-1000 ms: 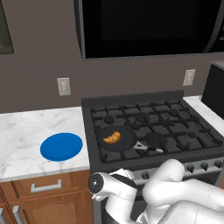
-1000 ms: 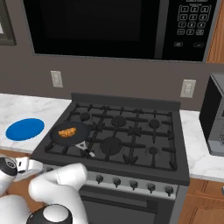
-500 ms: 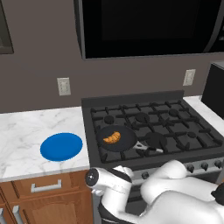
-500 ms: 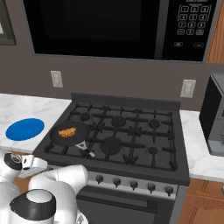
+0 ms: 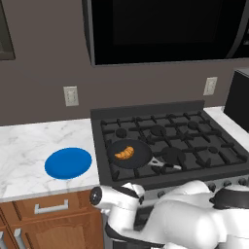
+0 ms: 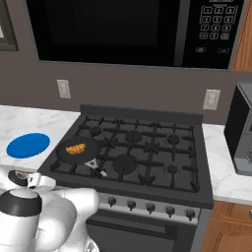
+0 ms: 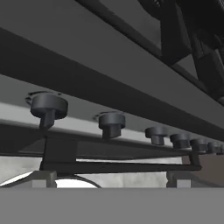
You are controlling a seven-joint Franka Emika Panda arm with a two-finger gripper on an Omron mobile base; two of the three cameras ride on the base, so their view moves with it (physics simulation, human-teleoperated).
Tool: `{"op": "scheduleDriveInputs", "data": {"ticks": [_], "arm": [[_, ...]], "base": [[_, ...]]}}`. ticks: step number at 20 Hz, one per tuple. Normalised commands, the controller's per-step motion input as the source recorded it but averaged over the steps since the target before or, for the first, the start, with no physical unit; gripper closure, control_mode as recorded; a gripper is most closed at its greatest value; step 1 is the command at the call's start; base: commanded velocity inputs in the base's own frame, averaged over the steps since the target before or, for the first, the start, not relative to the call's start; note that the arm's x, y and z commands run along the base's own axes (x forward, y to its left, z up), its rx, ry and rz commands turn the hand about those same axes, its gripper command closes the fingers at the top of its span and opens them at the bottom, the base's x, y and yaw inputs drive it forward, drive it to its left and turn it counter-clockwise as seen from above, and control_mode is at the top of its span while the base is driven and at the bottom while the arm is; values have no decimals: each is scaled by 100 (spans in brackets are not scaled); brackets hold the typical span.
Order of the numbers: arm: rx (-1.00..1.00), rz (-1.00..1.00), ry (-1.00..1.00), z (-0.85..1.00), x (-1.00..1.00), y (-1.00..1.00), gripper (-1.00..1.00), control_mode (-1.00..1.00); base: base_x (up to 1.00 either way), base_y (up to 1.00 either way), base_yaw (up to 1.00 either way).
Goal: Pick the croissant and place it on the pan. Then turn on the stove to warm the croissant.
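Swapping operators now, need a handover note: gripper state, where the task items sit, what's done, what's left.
Gripper: low in front of the stove, hand camera looking up along the knob row; nearest knob is just ahead. Fingertips not clear in the hand view, so I cannot tell if open or shut; nothing seen held.
Croissant: lying in the pan, on the stove's front-left burner.
Blue plate: on the marble counter, left of the stove.
Done: croissant placed on pan.
Left: turn the burner's knob; no flame visible.
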Motion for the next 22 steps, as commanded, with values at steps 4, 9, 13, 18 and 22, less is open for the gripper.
{"op": "scheduleDriveInputs", "data": {"ticks": [4, 9, 13, 18, 22], "arm": [[-8, -1, 0, -21, 1, 24, -100, -100], [-5, 0, 0, -23, 0, 19, -100, -100], [-3, 0, -1, -14, 0, 1, -100, -100], [-3, 0, -3, -19, 0, 0, -100, -100], [-6, 0, -4, -18, 0, -4, -100, -100]], "base": [[0, 0, 0], [0, 0, 0], [0, 0, 0], [0, 0, 0], [0, 0, 0]]}}
